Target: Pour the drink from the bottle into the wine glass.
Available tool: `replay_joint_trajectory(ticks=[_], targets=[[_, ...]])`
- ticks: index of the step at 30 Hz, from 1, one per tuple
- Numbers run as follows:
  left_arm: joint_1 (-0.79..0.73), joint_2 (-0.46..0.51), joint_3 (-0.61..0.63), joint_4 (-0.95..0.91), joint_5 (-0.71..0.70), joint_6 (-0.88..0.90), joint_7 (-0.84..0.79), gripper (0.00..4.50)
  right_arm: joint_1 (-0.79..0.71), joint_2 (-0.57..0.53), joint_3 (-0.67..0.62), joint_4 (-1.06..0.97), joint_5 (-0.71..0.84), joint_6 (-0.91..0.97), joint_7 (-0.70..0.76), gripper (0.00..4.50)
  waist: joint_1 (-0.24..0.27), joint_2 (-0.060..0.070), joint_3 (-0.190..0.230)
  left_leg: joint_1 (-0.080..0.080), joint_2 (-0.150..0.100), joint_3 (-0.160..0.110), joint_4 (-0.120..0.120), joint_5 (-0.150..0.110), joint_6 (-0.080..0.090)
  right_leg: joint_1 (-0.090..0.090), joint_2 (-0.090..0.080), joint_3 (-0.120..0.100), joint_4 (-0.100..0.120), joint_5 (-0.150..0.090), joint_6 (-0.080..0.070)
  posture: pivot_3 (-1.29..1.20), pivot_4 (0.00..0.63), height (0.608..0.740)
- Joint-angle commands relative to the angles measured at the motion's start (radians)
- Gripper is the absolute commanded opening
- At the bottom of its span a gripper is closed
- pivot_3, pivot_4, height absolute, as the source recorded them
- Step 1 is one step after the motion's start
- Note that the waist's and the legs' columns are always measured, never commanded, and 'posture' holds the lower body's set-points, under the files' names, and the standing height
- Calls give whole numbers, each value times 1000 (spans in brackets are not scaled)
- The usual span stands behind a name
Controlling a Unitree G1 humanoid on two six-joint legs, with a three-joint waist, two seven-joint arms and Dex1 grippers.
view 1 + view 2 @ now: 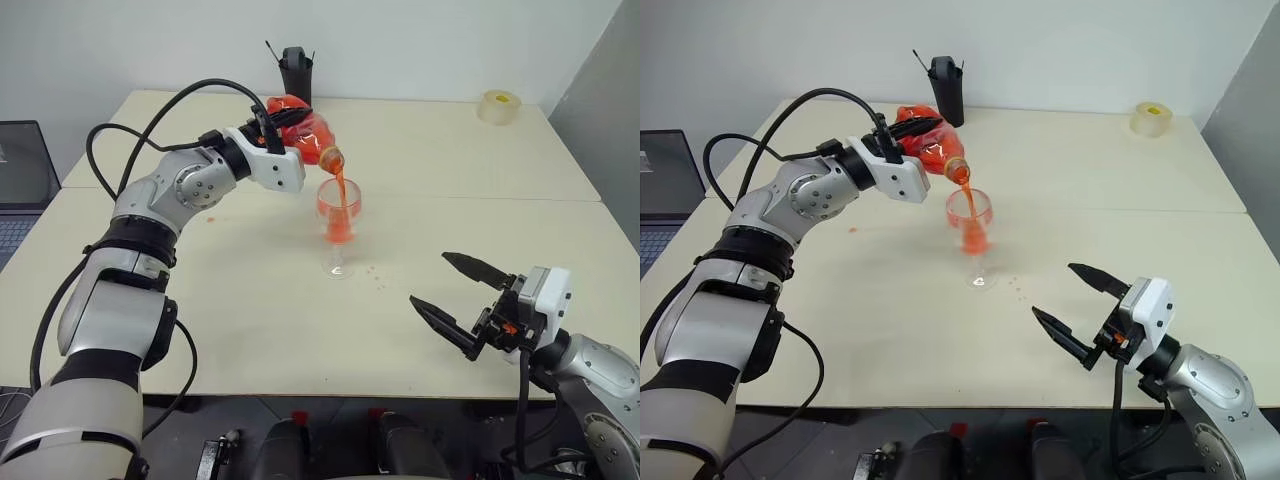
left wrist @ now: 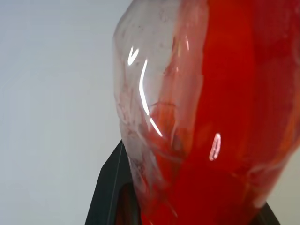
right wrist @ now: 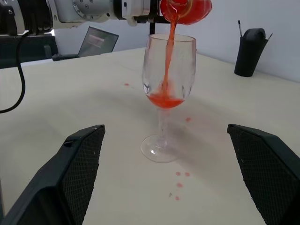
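Left gripper point(image 1: 285, 125) clenches the tilted bottle point(image 1: 305, 135), right gripper point(image 1: 462, 300) gapes idle; drink point(image 3: 169, 61) streams into the glass point(image 3: 166, 93). Next: right it before overfilling.

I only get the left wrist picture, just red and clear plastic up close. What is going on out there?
Observer: The left end effector is shut on the bottle, tipped over, and the drink is streaming into the wine glass.
Operator: Is the glass full?
Observer: No, only a shallow red pool lies at the bottom of the bowl.
Operator: Any mess?
Observer: A few red drops lie on the table by the glass's foot.
Operator: And the other arm?
Observer: The right end effector is open and holds nothing, nearer the robot than the glass.
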Motion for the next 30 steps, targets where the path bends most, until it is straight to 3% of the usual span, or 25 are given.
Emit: replay_joint_trajectory(ticks=[1, 30], targets=[[-46, 23, 9, -6, -5, -17, 31, 1042, 22, 0, -35, -4, -6, -45, 16, 4500, 0, 0, 0, 0, 0, 0, 0, 0, 0, 0, 0, 0, 0, 0, 0, 0, 150, 740], [-30, 23, 14, -11, -11, -12, 54, 1042, 13, -14, -42, 28, -4, -58, 60, 4500, 0, 0, 0, 0, 0, 0, 0, 0, 0, 0, 0, 0, 0, 0, 0, 0, 150, 740]])
